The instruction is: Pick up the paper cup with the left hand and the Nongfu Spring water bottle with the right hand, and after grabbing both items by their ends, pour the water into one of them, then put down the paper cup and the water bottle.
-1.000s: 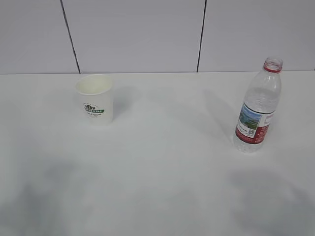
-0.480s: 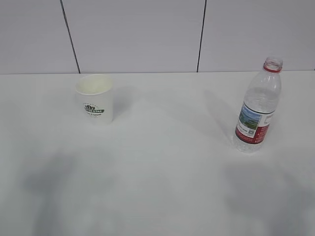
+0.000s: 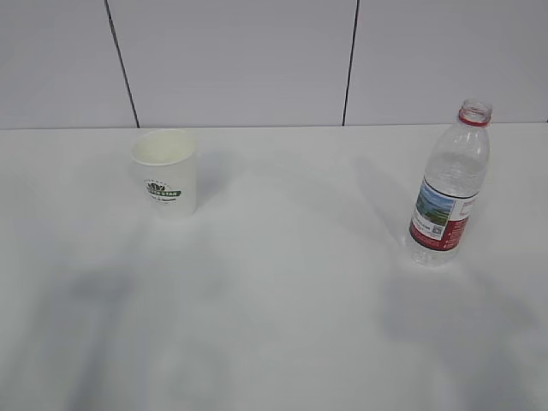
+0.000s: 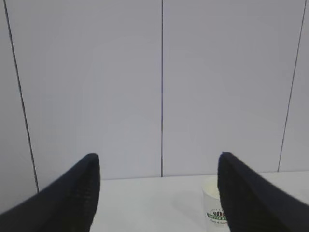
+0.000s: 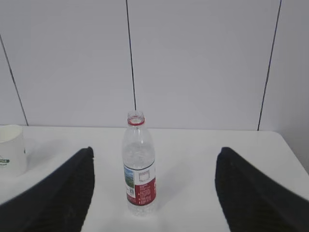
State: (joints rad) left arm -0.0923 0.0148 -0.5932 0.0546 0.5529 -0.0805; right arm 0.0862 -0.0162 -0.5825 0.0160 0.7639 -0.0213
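The white paper cup (image 3: 164, 172) with a green logo stands upright at the table's left rear. The Nongfu Spring water bottle (image 3: 449, 195), uncapped with a red neck ring, stands upright at the right. Neither arm shows in the exterior view, only their shadows on the table. My left gripper (image 4: 158, 166) is open and empty, and the cup (image 4: 213, 205) peeks out beside its right finger, farther off. My right gripper (image 5: 154, 162) is open and empty too, with the bottle (image 5: 139, 164) standing ahead between its fingers, left of centre and untouched. The cup (image 5: 11, 149) shows at that view's left edge.
A white table (image 3: 282, 282) runs back to a white panelled wall (image 3: 240, 60) with dark seams. Its right edge (image 5: 292, 152) shows in the right wrist view.
The cup and bottle have not moved. The soft shadows on the near part of the table have shifted farther in, toward the cup and the bottle.
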